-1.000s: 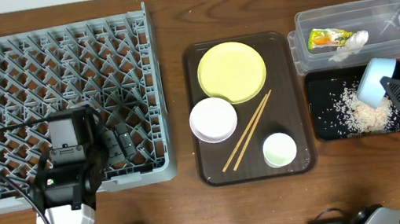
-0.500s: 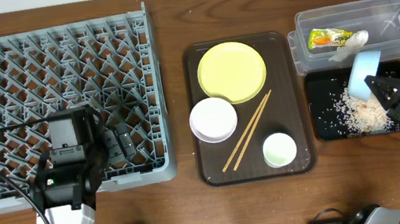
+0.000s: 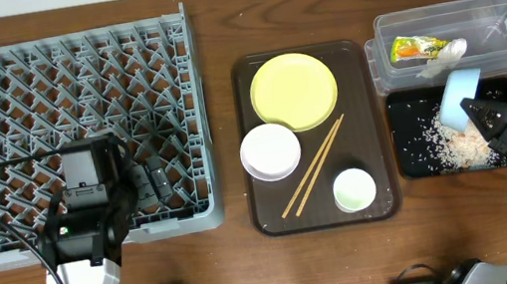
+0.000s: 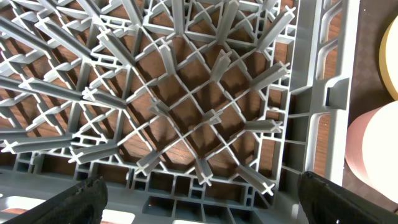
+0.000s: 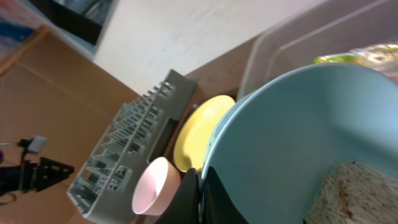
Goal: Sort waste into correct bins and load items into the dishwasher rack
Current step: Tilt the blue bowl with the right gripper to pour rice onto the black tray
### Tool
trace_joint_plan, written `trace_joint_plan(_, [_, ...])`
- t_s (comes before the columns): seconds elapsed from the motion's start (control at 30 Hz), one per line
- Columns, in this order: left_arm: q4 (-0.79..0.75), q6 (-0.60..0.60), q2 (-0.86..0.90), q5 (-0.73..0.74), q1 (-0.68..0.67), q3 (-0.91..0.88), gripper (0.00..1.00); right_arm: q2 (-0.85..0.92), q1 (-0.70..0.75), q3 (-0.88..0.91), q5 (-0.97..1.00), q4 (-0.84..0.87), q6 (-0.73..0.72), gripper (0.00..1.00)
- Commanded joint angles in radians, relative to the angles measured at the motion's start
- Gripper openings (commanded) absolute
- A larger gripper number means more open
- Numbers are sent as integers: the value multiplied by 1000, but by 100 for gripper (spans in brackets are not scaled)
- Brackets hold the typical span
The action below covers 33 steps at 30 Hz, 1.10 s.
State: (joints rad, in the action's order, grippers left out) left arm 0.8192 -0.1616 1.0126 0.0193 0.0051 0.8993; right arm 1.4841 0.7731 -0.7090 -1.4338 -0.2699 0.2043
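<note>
Right side: your right gripper [image 3: 476,114] is pinched on the rim of the light blue bowl [image 3: 458,94]. The bowl is tipped steeply, mouth toward the black tray [image 3: 410,167]. Rice scraps [image 3: 460,145] lie scattered across the tray. The right wrist view shows a clump of rice in the bowl's low side.

Clear tub [image 3: 505,6], just behind the black tray: snack wrapper [image 3: 407,49] and crumpled tissue [image 3: 448,52] inside, touching each other.

Brown serving tray [image 3: 266,223], centre of the table: yellow plate [image 3: 293,92] at the far end, white bowl [image 3: 270,152] overlapping its near edge, chopsticks [image 3: 314,165] lying diagonally, small white cup [image 3: 354,188] at the near right corner.

Left side: your left gripper [image 4: 202,198] hangs over the dishwasher rack [image 3: 73,78] near its front right corner, fingers spread wide, nothing between them. No dishes are in the rack.
</note>
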Motion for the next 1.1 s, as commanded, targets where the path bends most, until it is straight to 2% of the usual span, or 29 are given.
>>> trace_joint_plan(0.0, [3,-13,0,-5,-2,21,99,-4,-12,3,-14,10,-108,1])
trace_joint_plan(0.07, [3,-13,0,-5,-2,21,99,-4,-8,3,43,19,-250,1])
trace_joint_plan(0.2, [3,-13,0,-5,-2,21,99,-4,0,3,-92,87,-317,1])
trace_joint_plan(0.3, [3,-13,0,-5,-2,21,99,-4,1,3,-125,122,-439,1])
trace_joint_plan(0.4, [3,-13,0,-5,-2,21,99,1,1,3,-68,124,-602,1])
trace_joint_plan(0.57, [3,-13,0,-5,-2,21,99,1,3,3,21,127,-778,1])
trace_joint_plan(0.77, [3,-13,0,-5,-2,21,99,2,36,3,50,156,-836,1])
trace_joint_plan(1.07, [3,-13,0,-5,-2,21,99,2,86,3,151,107,-915,1])
